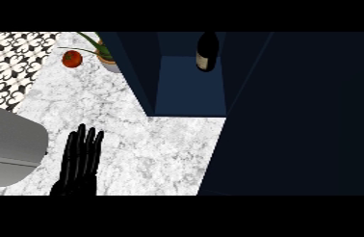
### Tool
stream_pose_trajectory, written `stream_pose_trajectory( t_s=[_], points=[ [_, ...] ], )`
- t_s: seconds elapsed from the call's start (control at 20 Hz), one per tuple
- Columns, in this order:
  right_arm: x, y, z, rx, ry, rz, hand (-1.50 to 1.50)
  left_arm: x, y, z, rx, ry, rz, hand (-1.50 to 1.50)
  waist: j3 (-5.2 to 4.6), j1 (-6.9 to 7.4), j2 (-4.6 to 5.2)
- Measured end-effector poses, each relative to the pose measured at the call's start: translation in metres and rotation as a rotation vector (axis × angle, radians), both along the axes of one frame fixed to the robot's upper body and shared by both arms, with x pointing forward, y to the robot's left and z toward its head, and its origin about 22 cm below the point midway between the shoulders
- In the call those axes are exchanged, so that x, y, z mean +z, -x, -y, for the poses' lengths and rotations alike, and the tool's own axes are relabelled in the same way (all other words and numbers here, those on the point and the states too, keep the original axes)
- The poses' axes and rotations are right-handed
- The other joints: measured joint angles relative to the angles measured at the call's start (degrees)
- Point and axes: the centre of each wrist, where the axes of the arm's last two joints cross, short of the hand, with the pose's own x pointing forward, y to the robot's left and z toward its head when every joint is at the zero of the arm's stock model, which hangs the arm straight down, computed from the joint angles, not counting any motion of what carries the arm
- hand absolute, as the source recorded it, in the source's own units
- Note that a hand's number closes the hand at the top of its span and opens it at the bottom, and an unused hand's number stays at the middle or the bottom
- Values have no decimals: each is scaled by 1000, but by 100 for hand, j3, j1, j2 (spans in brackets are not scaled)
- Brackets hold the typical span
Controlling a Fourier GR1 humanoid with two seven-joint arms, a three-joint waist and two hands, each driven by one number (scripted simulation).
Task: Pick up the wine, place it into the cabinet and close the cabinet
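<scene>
The wine (207, 53) stands upright inside the cabinet (188, 89), at the back of its blue floor, with no hand on it. Placing looks done; closing is what remains. The dark door (292, 115) hangs open at the right, over the counter (156, 149). The left hand (78, 159) rests flat and straight-fingered at the lower left, holding nothing. The right hand is out of sight, so the next move probably calls for it to swing the door shut.

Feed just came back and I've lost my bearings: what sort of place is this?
Probably a home kitchen: a white marble counter, an open dark blue cabinet with a wine bottle standing inside, and black-and-white patterned tiles at the far left.
</scene>
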Motion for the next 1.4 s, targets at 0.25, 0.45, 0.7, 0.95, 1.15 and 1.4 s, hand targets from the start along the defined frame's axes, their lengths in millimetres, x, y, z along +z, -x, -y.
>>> stream_pose_trajectory(
  t_s=[0.25, 0.45, 0.7, 0.95, 1.15, 1.4],
  points=[
    [3, -3, -6, 2, 5, -7, 150, 8, 9, -24, 22, -1, 15, -150, -9, 49, -5],
    [6, -7, -17, 2, -2, -28, 150, 15, 15, -41, 21, 9, 17, -150, -18, 122, 0],
    [12, -12, -48, 53, -52, -52, 150, 25, 17, -64, 22, 7, 27, -150, -23, 196, 5],
    [21, -17, -82, 83, -95, -34, 150, 27, 23, -87, 19, 9, 24, -150, -23, 246, 12],
    [29, -27, -102, 93, -103, -15, 150, 35, 22, -103, -2, 6, 37, -150, -20, 279, 32],
    [38, -55, -140, 87, -94, -19, 150, 46, 23, -121, -26, 10, 51, -150, -13, 367, 50]
  ],
)
